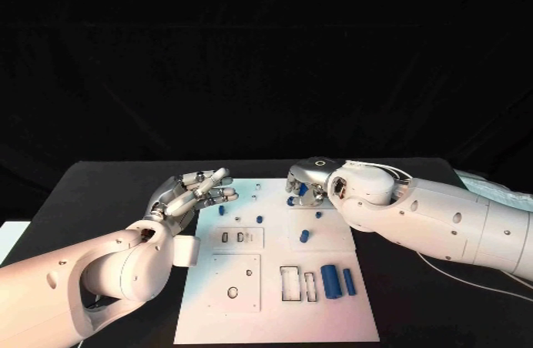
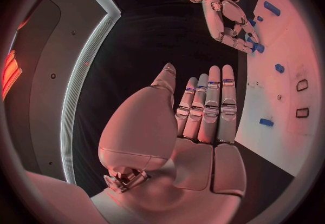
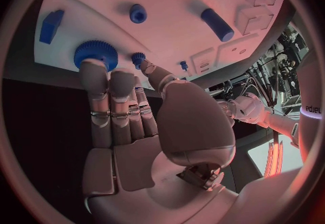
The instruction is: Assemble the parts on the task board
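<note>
On the black table (image 1: 100,186) the white task board (image 1: 278,309) lies in the middle with its long axis running from the near edge toward the far edge. Over its far right corner the right hand (image 1: 308,180) reaches down, fingertips on a blue toothed gear (image 3: 95,54) that sits flat on the board just beside that far edge; whether the fingers grip it or merely touch it cannot be told. At the board's far left edge the left hand (image 1: 196,195) hovers with fingers straight, spread a little and holding nothing. Near the board's near right corner two blue cylinders lie flat, side by side, both long axes pointing toward the far edge: the thicker cylinder (image 1: 330,281) stands just left of the thinner rod (image 1: 349,282). A shorter blue peg (image 1: 304,236) lies around mid-board, tilted slightly off that line. Smaller blue pieces dot the far half, among them a small round knob (image 3: 138,13) and a tiny stud (image 1: 318,215).
</note>
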